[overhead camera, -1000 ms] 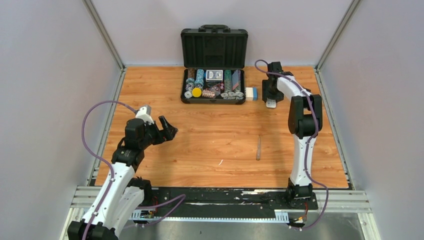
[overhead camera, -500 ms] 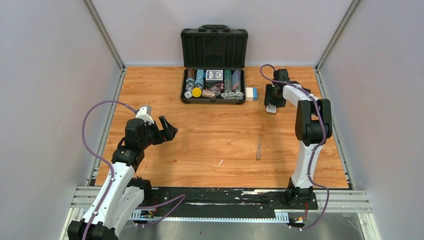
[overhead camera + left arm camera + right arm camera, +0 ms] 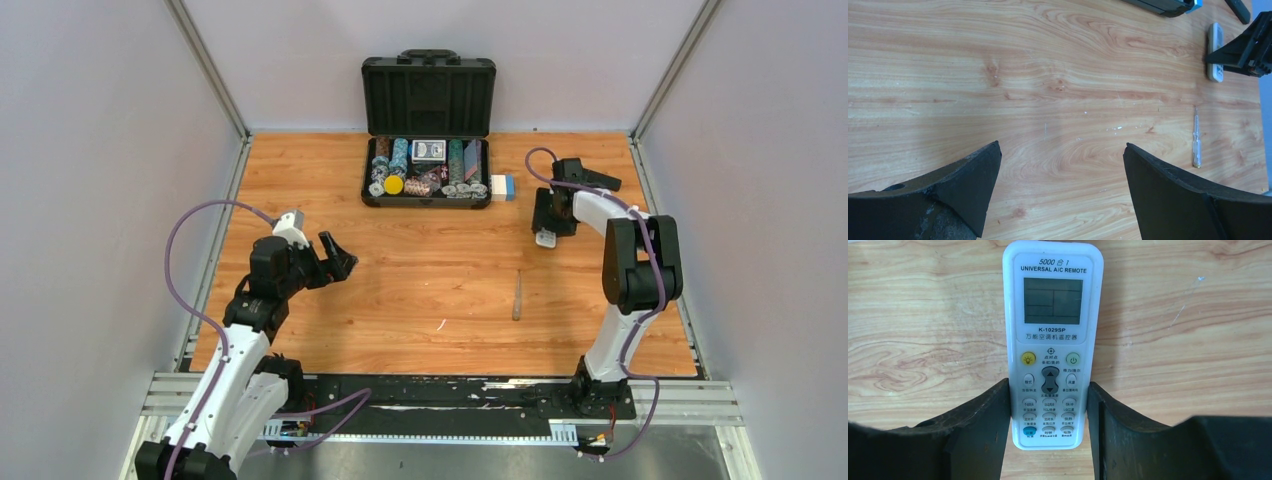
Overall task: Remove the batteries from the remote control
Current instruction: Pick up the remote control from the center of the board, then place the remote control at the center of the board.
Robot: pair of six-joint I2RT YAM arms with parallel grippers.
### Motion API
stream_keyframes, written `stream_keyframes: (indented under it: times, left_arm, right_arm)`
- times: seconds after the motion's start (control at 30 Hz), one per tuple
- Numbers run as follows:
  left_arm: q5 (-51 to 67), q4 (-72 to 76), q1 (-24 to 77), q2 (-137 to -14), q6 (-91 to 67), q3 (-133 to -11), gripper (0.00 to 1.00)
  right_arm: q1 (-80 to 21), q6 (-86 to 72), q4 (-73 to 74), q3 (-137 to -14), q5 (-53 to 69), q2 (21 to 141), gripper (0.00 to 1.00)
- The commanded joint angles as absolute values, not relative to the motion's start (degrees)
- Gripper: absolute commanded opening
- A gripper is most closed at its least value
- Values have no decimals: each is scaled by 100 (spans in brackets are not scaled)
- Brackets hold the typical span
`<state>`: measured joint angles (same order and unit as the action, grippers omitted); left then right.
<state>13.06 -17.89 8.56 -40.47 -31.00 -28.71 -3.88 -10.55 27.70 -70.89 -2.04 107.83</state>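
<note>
The white remote control (image 3: 1050, 340) faces up, with its screen and buttons showing, close over the wooden table at the far right. My right gripper (image 3: 1049, 384) is shut on its lower end, one finger pressed against each long side. From above, the remote control (image 3: 546, 238) pokes out below the right gripper (image 3: 548, 225). The batteries are hidden. My left gripper (image 3: 340, 258) hangs open over bare wood at the left, far from the remote control (image 3: 1215, 52). Nothing is between the fingers of the left gripper (image 3: 1062, 147).
A slim screwdriver (image 3: 517, 297) lies on the table near the middle right. An open black case (image 3: 428, 95) holding poker chips and cards stands at the back centre. A small white and blue box (image 3: 503, 187) sits by the case's right side. Walls enclose the table.
My right gripper has carried the remote control from beside the case toward the near side. The left arm has not moved.
</note>
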Motion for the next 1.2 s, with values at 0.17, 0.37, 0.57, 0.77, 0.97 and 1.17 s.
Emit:
stream_keyframes:
  times: [0.17, 0.37, 0.57, 0.77, 0.97, 1.17]
  left_arm:
    - [1638, -1474, 872, -4081, -3121, -2996, 100]
    - [1854, -1292, 870, -4094, -3062, -3033, 100]
    - [2148, -1072, 871, -4167, -3187, -3047, 100]
    - [2478, -719, 870, -4463, -3387, -3048, 100]
    - [2753, -665, 875, -4619, -3337, -3161, 100]
    - [3140, -359, 879, -4837, -3464, -3084, 100]
  right_arm:
    - [-371, -1476, 2564, -6771, 372, 9892, 12]
    - [-499, -1697, 2053, -6091, 361, 9169, 12]
    - [-671, -1888, 1542, -5385, 903, 8418, 9]
    - [-1470, -1751, 1080, -4760, 1181, 7644, 4]
    - [-2791, -1624, 538, -4232, 1229, 7139, 0]
    - [-3984, -1633, 289, -4201, 1012, 7380, 0]
